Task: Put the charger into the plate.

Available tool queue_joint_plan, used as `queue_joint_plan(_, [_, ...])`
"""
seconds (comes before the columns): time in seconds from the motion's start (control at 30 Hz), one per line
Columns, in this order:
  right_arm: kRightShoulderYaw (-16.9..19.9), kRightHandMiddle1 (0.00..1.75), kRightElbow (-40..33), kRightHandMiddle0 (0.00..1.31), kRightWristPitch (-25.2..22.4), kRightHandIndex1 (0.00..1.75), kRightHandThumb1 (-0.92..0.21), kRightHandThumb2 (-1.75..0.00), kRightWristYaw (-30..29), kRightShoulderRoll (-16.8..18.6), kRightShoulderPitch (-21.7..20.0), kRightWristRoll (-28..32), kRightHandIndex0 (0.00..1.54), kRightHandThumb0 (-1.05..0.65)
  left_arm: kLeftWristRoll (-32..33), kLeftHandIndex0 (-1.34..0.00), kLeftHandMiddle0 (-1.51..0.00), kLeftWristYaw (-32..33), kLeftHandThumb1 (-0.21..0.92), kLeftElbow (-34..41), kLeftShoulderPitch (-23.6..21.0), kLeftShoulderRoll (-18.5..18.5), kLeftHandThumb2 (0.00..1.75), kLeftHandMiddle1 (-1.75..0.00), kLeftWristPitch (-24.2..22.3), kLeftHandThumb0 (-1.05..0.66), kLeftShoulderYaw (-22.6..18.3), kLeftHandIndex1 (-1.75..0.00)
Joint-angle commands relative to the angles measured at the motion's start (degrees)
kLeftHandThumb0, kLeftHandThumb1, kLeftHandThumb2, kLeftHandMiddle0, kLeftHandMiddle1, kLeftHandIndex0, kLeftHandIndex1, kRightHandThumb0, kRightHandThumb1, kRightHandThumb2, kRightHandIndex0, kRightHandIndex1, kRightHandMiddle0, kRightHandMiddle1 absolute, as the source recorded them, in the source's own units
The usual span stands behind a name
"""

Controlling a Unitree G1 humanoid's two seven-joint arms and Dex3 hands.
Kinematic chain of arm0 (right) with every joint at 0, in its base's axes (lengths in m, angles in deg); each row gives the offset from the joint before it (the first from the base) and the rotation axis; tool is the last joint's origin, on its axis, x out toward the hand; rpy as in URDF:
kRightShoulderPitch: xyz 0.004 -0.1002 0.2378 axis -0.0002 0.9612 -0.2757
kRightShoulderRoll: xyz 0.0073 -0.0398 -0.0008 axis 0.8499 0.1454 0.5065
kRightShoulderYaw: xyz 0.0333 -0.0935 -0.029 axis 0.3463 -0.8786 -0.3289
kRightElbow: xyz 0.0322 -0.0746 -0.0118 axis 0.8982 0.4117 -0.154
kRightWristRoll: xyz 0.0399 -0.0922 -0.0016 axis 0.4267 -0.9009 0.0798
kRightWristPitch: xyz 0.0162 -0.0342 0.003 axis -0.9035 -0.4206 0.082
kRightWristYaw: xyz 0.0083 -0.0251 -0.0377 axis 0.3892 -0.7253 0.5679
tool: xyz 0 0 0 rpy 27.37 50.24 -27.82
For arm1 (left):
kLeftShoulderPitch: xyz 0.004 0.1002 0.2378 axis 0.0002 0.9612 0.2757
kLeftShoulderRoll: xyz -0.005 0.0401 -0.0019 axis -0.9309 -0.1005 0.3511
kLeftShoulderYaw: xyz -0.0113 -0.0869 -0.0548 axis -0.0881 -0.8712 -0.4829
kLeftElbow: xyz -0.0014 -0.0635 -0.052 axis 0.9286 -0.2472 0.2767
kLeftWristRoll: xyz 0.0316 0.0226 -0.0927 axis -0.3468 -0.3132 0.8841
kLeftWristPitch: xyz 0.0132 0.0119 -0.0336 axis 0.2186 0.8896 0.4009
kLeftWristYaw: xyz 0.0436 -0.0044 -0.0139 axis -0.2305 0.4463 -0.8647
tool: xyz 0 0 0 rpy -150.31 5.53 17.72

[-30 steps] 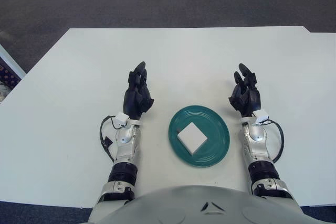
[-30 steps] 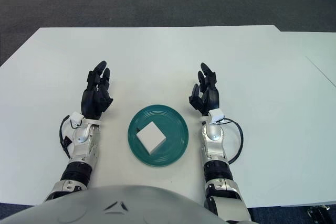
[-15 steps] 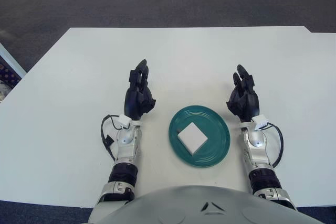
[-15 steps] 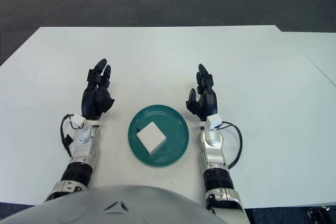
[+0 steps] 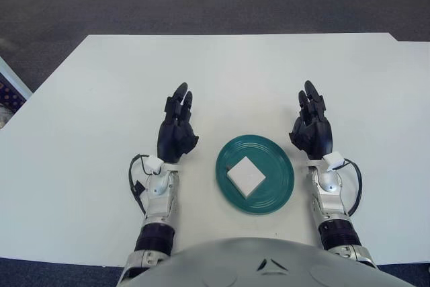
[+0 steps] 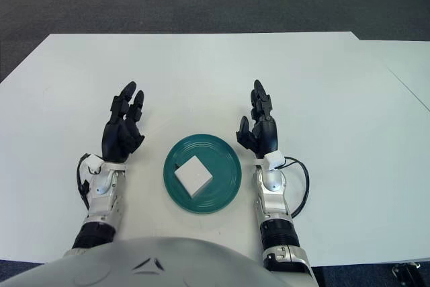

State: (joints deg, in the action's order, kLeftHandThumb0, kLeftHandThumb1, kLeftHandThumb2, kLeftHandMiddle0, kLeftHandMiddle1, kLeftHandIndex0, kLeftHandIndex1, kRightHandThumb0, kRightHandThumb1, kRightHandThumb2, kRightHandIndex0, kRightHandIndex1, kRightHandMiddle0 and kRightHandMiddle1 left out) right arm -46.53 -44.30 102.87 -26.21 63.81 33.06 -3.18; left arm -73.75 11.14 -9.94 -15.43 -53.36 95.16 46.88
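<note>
My left hand [image 5: 177, 135] and right hand [image 5: 312, 131] drawn back slightly, fingers spread, seemingly empty. White square charger [image 5: 246, 175] flat in green plate [image 5: 279, 171].

Between my two hands, on the counter [image 5: 255, 65], sits the plate [image 5: 277, 186], with the charger [image 5: 246, 175] lying in it; my left robot hand [image 5: 176, 136] is just to its left and my right robot hand [image 5: 312, 131] just beside its right rim
</note>
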Motion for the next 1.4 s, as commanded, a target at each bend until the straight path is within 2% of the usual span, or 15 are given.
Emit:
queue_joint_plan(0.0, [-1.38, 0.09, 2.85, 0.0, -1.25, 0.0, -0.92, -0.79, -0.13, 1.47, 7.77, -1.74, 0.0, -0.92, 2.1, 0.0, -0.15, -0.51, 0.92, -2.48, 7.79, 1.21, 0.92, 0.0, -3.78, -0.93, 0.68, -0.45])
queue_joint_plan(0.4, [-2.87, 0.11, -11.39, 0.0, -15.38, 0.0, -0.92, -0.88, -1.2, 1.22, 13.28, -2.72, 0.0, -0.86, 2.21, 0.0, -0.12, 2.05, 0.92, 7.46, 11.12, 0.63, 0.92, 0.0, -17.36, -0.96, 2.47, -0.41])
queue_joint_plan(0.7, [-2.98, 0.16, -16.23, 0.0, -21.71, 0.01, -0.92, -0.93, -1.1, 1.21, 14.89, -2.23, 0.03, -0.81, 2.2, 0.0, -0.16, 3.58, 0.92, 11.81, 13.09, 0.2, 0.9, -0.01, -23.39, -0.91, 3.29, -0.48])
queue_joint_plan(1.03, [-3.16, 0.2, -17.68, 0.0, -24.29, 0.01, -0.92, -0.96, -0.38, 1.06, 15.84, -1.52, 0.06, -0.78, 1.42, 0.0, -0.18, 5.38, 0.92, 16.56, 14.86, 0.06, 0.91, -0.01, -28.48, -0.85, 4.73, -0.47])
queue_joint_plan(1.37, [-2.34, 0.16, -16.71, 0.0, -25.19, 0.0, -0.92, -0.95, 0.68, 0.72, 15.34, -0.57, 0.05, -0.79, 1.26, 0.0, -0.19, 5.23, 0.92, 17.81, 15.5, 0.03, 0.93, -0.01, -28.28, -0.87, 5.72, -0.45])
